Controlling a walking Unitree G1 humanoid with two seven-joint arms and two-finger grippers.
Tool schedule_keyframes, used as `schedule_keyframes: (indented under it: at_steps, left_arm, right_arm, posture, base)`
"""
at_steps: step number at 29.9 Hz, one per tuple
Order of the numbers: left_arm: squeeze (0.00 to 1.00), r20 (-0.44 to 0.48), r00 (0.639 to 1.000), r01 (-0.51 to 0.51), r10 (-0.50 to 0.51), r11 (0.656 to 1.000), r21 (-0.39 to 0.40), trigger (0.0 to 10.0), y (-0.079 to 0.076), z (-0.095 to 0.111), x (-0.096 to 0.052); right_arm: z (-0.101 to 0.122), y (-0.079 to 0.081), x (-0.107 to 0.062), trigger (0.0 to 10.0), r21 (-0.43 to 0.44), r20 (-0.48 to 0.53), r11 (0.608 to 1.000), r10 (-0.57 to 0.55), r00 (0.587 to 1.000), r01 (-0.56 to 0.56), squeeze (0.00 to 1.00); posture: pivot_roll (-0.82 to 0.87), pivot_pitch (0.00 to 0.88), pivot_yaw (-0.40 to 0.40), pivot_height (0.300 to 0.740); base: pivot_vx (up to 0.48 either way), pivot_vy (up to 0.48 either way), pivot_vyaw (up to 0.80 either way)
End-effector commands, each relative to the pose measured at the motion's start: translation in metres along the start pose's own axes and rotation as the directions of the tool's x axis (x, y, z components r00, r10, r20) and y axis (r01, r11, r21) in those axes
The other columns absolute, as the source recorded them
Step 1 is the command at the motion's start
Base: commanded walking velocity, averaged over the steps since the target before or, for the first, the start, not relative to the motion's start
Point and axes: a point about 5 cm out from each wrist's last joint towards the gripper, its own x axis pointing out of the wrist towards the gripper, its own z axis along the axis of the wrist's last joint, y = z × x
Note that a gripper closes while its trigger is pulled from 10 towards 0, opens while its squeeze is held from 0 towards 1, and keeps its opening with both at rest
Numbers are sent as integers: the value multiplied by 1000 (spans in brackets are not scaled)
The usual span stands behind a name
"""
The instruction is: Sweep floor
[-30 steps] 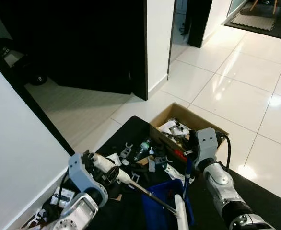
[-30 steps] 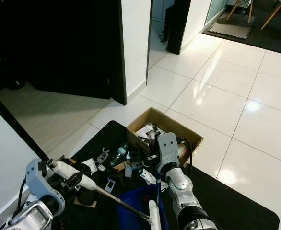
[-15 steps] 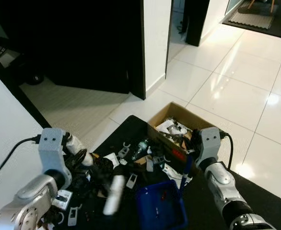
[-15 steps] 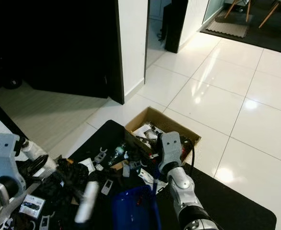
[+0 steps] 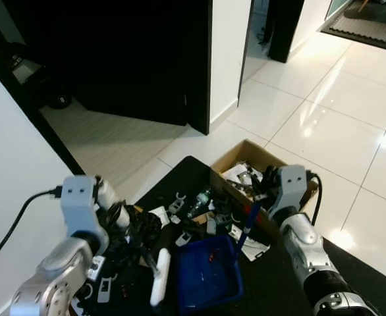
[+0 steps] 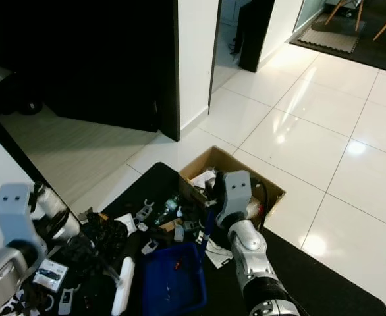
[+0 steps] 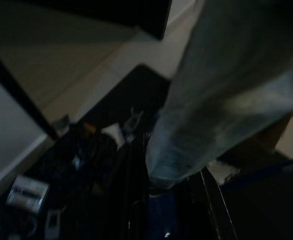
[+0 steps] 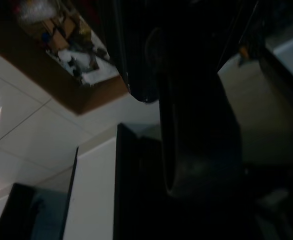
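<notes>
Holding red bits: blue dustpan (image 5: 206,280)

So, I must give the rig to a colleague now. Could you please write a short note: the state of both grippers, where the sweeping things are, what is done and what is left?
Left gripper: closed on the white brush, whose head rests on the black mat just left of the dustpan.
Right gripper: holds the upright handle of the blue dustpan, which sits flat on the mat.
Cardboard box full of bits stands at the mat's far edge.
Done: a few small pieces lie inside the dustpan.
Left: much loose debris is scattered on the mat between brush, dustpan and box; it seems the sweeping has hardly begun.
</notes>
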Motion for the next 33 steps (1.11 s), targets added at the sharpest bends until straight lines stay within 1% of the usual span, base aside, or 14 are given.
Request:
schedule_keyframes:
  at_steps: [1, 8, 11, 13, 14, 16, 17, 18, 20, 22, 23, 24, 27, 33]
  left_arm:
    - [0, 75, 997, -33, 33, 999, 3, 10000, 3, 13, -3]
    - [0, 116, 992, -48, 52, 998, -30, 10000, 4, 24, 0]
    - [0, 124, 991, -35, 40, 998, -48, 10000, -3, 27, 4]
    - [0, 116, 993, -28, 34, 998, -49, 10000, -9, 25, 7]
    - [0, 116, 993, -28, 34, 998, -49, 10000, -9, 25, 7]
    - [0, 105, 994, -26, 31, 999, -44, 10000, -11, 23, 8]
    - [0, 74, 997, -35, 36, 999, -16, 10000, -15, 16, 10]
    - [0, 65, 997, -39, 39, 999, -5, 10000, -16, 14, 10]
    - [0, 65, 997, -39, 39, 999, -5, 10000, -16, 14, 10]
    - [0, 56, 998, -40, 39, 999, 18, 10000, -17, 10, 10]
    - [0, 56, 998, -39, 38, 999, 22, 10000, -18, 10, 11]
    - [0, 56, 998, -39, 38, 999, 22, 10000, -18, 10, 11]
    - [0, 57, 998, -31, 29, 999, 35, 10000, -21, 9, 11]
    - [0, 45, 998, -39, 37, 998, 47, 10000, -23, 5, 12]
  right_arm:
    - [9, -3, 1, 10000, 14, 36, 1000, -10, 999, 10, 0]
    - [19, -10, 0, 10000, 6, 60, 1000, -9, 998, 9, 0]
    - [26, -18, -2, 10000, -26, 77, 999, -29, 997, 31, 0]
    - [28, -20, -4, 10000, -37, 79, 998, -43, 996, 46, 0]
    - [28, -20, -4, 10000, -37, 79, 998, -43, 996, 46, 0]
    - [28, -20, -5, 10000, -33, 81, 998, -49, 996, 51, 0]
    - [27, -21, -8, 10000, -21, 68, 998, -65, 996, 66, 0]
    - [27, -21, -8, 10000, -17, 62, 998, -67, 996, 68, 0]
    - [27, -21, -8, 10000, -17, 62, 998, -67, 996, 68, 0]
    - [26, -19, -11, 10000, -31, 35, 998, -44, 998, 46, 0]
    - [25, -19, -12, 10000, -41, 8, 999, -30, 1000, 30, 0]
    - [25, -19, -12, 10000, -41, 8, 999, -30, 1000, 30, 0]
    - [23, -20, -13, 10000, -61, -38, 998, -9, 999, 7, 0]
    - [29, -23, -11, 10000, -74, -35, 997, -17, 999, 15, 0]
  posture:
    - [141, 213, 38, 740]
    - [139, 204, 38, 740]
    - [134, 198, 39, 740]
    - [130, 195, 40, 740]
    - [130, 195, 40, 740]
    - [130, 195, 40, 740]
    - [126, 190, 43, 740]
    - [126, 190, 43, 740]
    - [126, 190, 43, 740]
    - [124, 188, 43, 740]
    - [123, 187, 43, 740]
    - [123, 187, 43, 740]
    - [124, 183, 41, 740]
    - [121, 183, 37, 740]
  base:
    - [0, 0, 0]
    - [0, 0, 0]
    - [0, 0, 0]
    - [0, 0, 0]
    - [0, 0, 0]
    - [0, 0, 0]
    - [0, 0, 0]
    - [0, 0, 0]
    - [0, 0, 0]
    - [0, 0, 0]
    - [0, 0, 0]
    - [0, 0, 0]
    - [0, 0, 0]
    - [0, 0, 0]
